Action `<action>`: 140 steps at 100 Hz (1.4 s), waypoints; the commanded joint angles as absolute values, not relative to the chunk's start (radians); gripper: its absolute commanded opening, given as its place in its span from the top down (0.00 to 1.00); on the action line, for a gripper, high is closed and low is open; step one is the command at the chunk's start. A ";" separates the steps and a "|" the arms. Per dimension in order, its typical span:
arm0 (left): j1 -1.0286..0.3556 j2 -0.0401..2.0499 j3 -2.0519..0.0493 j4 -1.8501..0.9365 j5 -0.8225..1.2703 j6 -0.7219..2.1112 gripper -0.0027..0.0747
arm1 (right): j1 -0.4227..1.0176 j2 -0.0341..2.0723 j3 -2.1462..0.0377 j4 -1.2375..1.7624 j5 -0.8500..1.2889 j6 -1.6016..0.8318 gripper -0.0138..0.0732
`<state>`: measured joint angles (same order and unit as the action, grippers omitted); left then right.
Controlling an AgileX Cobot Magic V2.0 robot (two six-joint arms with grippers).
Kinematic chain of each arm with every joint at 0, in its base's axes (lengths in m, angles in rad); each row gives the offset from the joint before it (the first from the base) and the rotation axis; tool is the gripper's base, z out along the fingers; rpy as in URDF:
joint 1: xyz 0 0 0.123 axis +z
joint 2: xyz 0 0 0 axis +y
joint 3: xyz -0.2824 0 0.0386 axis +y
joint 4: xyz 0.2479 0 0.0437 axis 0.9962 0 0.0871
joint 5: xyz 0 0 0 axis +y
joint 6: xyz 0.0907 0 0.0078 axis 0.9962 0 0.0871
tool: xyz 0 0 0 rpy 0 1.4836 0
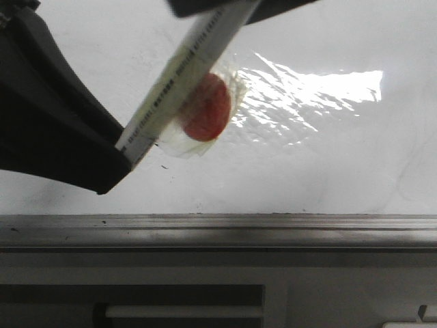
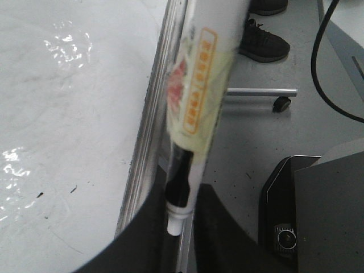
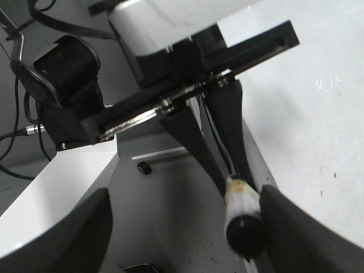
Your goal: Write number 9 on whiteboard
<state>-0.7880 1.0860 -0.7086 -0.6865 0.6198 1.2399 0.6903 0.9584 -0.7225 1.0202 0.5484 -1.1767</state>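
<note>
The whiteboard [image 1: 328, 171] is glossy white with bright glare and a grey metal ledge [image 1: 218, 229] along its lower edge. No number 9 shows on it, only tiny specks. My left gripper [image 1: 126, 154] is shut on a white marker [image 1: 184, 75] with a yellowish label, held slanted over the board. In the left wrist view the marker [image 2: 199, 96] sits between the jaws [image 2: 179, 227], beside the board [image 2: 68, 114]. My right gripper [image 3: 182, 196] is open; the marker's black end [image 3: 242, 227] lies between its jaws, close to one finger. The right gripper also shows at the top of the front view [image 1: 239, 7].
A red disc under clear tape [image 1: 208, 109] is stuck to the marker. Beyond the ledge are floor, black shoes [image 2: 264, 42], a castor bar [image 2: 261, 91], a black cable [image 2: 324, 74] and a dark box [image 2: 290, 216]. A black camera [image 3: 65, 65] stands above.
</note>
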 commanded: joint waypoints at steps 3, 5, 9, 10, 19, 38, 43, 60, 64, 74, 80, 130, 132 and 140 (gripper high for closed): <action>-0.793 1.066 -0.742 -0.717 0.593 1.238 0.99 | 0.728 0.997 -0.780 1.080 0.457 -1.197 0.30; -0.793 1.066 -0.742 -0.717 0.593 1.238 0.99 | 0.731 1.002 -0.782 1.080 0.451 -1.197 0.30; -0.793 1.066 -0.742 -0.717 0.593 1.238 0.99 | 0.738 1.018 -0.786 1.085 0.443 -1.197 0.30; -0.793 1.066 -0.742 -0.717 0.593 1.238 0.99 | 0.738 1.023 -0.789 1.085 0.443 -1.197 0.30; -0.793 1.066 -0.742 -0.717 0.593 1.238 0.99 | 0.738 1.048 -0.789 1.090 0.448 -1.197 0.30; -0.793 1.066 -0.742 -0.717 0.593 1.238 0.99 | 0.738 1.087 -0.789 1.090 0.461 -1.197 0.52; -0.793 1.066 -0.742 -0.717 0.593 1.238 0.99 | 0.738 1.090 -0.789 1.090 0.461 -1.197 0.61; -0.793 1.066 -0.742 -0.717 0.593 1.238 0.99 | 0.738 1.106 -0.789 1.079 0.491 -1.195 0.92; -0.793 1.066 -0.742 -0.717 0.593 1.238 0.99 | 0.738 1.106 -0.788 1.074 0.495 -1.195 0.91; -0.793 1.066 -0.742 -0.735 0.593 1.238 0.99 | 0.736 1.106 -0.790 1.072 0.518 -1.194 0.91; -0.788 1.062 -0.742 -0.767 0.593 1.235 0.96 | 0.736 1.106 -0.800 1.059 0.532 -1.171 0.91; -0.779 0.756 -0.685 -0.786 0.537 0.986 0.48 | 0.746 1.098 -1.305 0.045 1.098 -0.216 0.91; -0.773 0.734 -0.672 -0.786 0.517 0.975 0.50 | 0.752 1.093 -1.312 0.022 1.092 -0.190 0.90; -0.754 0.655 -0.606 -0.786 0.416 0.885 0.57 | 0.785 1.057 -1.299 -0.052 0.993 -0.162 0.88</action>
